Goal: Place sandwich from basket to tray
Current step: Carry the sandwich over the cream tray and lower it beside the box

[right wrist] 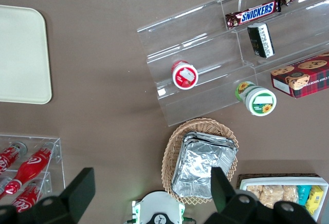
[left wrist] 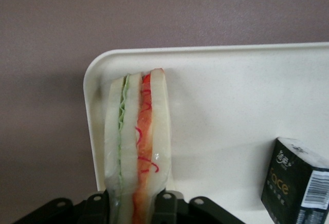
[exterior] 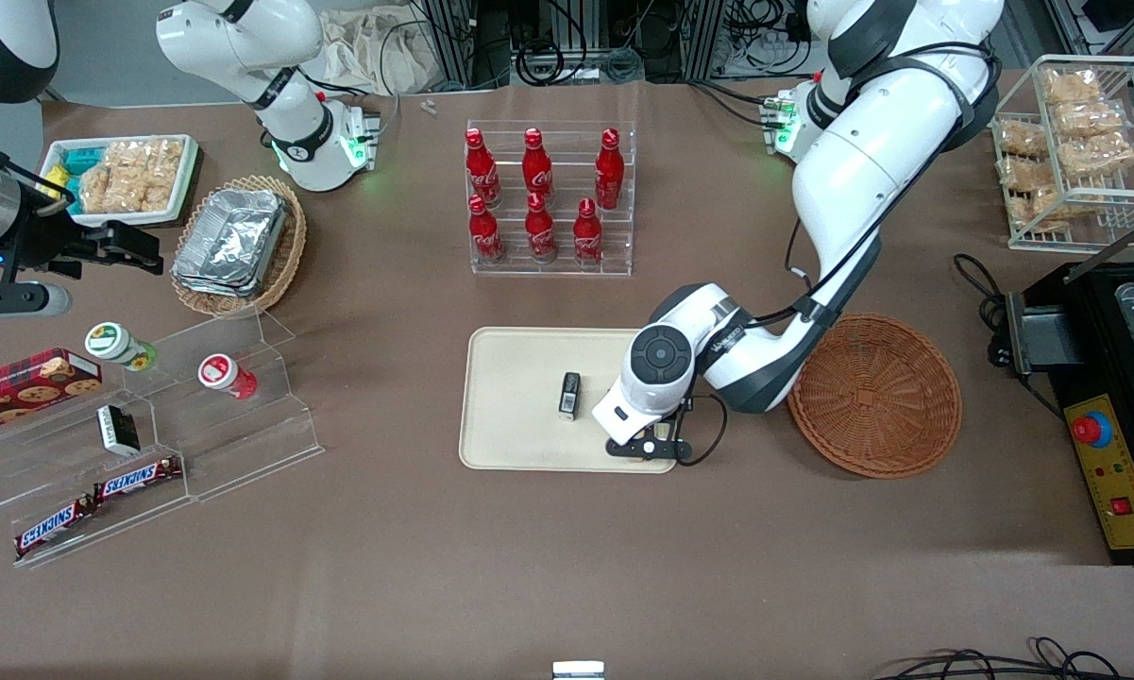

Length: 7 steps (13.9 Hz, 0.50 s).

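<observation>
Your gripper sits low over the tray, at the tray's corner closest to the front camera and the basket. In the wrist view its fingers are clamped on the sandwich, one on each bread face, with the wedge standing on edge and its red and green filling stripe facing the camera. The sandwich hangs over the tray's rounded corner; you cannot tell whether it touches the tray surface.

A small dark box stands on the tray, about 9 o'clock from your gripper in the front view, close but apart from it. The reddish-brown basket lies on the table at roughly 3 o'clock from the gripper, just beside the tray's end, with nothing visible inside it. At 12 o'clock from the tray stands a clear rack of red bottles, well apart.
</observation>
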Tool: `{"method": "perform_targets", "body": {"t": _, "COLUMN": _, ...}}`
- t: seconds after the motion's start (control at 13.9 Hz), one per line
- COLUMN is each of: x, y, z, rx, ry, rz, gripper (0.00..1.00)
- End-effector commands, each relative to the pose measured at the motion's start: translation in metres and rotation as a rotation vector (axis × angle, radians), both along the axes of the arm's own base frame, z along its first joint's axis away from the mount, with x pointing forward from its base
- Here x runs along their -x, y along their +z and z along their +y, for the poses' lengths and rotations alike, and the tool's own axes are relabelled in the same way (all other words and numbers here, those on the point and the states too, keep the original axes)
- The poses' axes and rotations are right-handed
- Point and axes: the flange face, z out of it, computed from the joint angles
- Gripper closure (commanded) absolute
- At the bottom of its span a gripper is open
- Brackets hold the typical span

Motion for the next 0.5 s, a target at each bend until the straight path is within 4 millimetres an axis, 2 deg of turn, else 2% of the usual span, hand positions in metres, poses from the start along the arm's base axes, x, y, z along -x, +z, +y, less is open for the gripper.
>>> {"method": "perform_targets", "body": {"t": 0.0, "x": -0.01, "y": 0.044, "z": 0.002, "rx": -0.007, "ry": -0.005, "rz": -0.066, "gripper": 0.0}}
{"method": "perform_targets", "body": {"t": 0.07, "x": -0.011, "y": 0.067, "z": 0.005, "rx": -0.018, "ry": -0.005, "rz": -0.084, "gripper": 0.0}}
{"method": "perform_targets", "body": {"t": 0.22, "x": -0.014, "y": 0.115, "z": 0.025, "rx": -0.058, "ry": 0.022, "rz": -0.099, "gripper": 0.0}}
{"method": "perform_targets", "body": {"t": 0.43, "x": -0.012, "y": 0.193, "z": 0.068, "rx": -0.107, "ry": 0.088, "rz": -0.094, "gripper": 0.0}}
